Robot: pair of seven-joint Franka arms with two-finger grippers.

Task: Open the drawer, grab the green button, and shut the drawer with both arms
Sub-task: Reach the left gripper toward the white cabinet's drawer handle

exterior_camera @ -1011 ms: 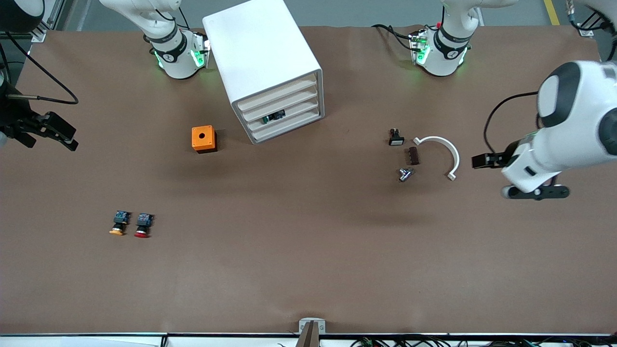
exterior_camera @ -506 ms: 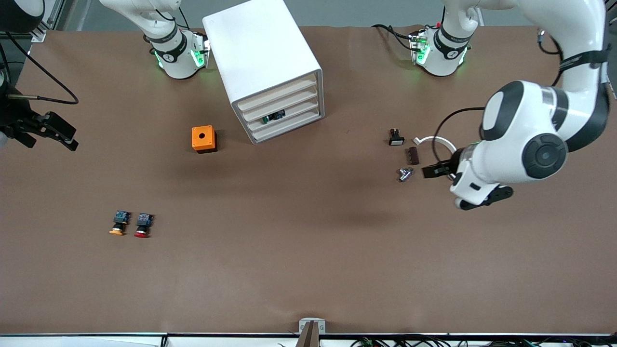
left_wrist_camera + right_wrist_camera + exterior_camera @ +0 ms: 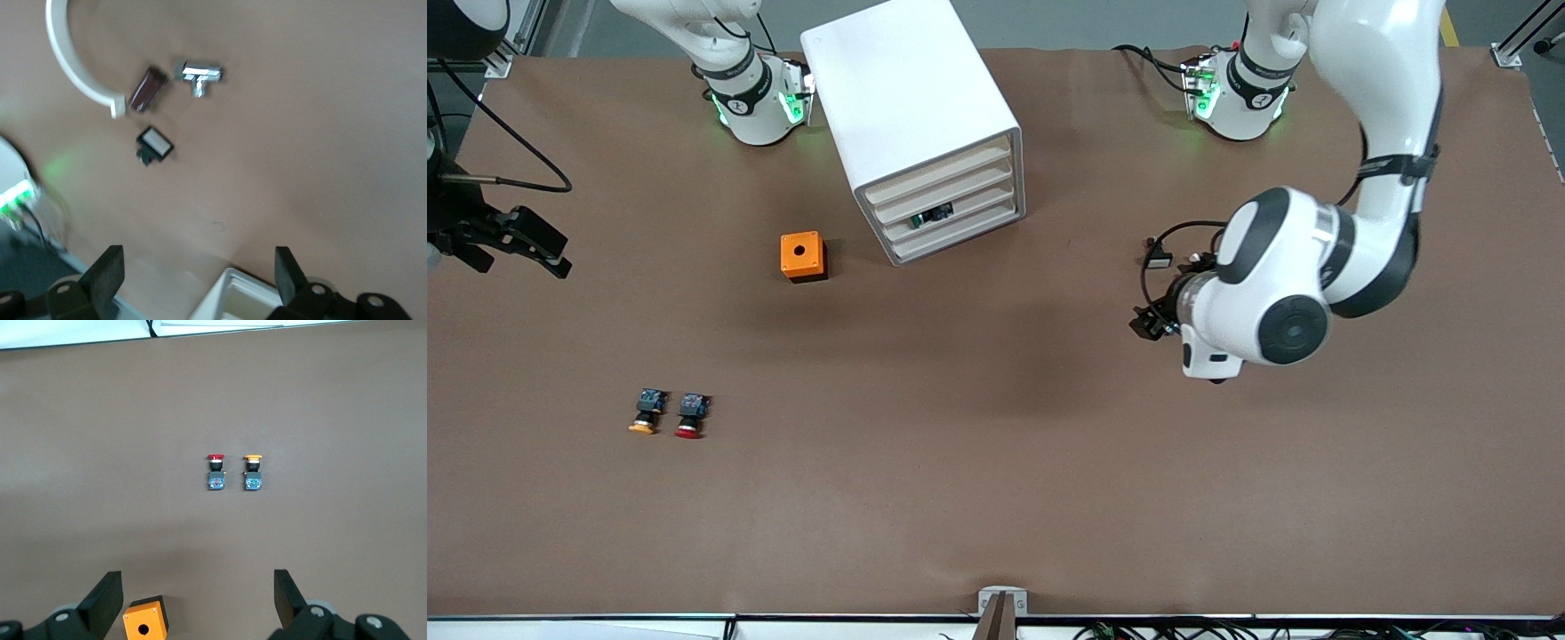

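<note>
front view: left end effector [image 3: 197,280] open over table [image 3: 996,462]; right end effector [image 3: 197,600] open, waiting.

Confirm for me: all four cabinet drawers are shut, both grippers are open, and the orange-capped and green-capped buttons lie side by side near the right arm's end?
Not quite. Beside the orange-capped button lies a red-capped button, not a green one; the right wrist view shows it. The cabinet drawers are shut, and the left gripper and right gripper are open.

I see my arms [image 3: 1280,293] as glossy white shells with black joint rings, green base lights, looping black cables.
</note>
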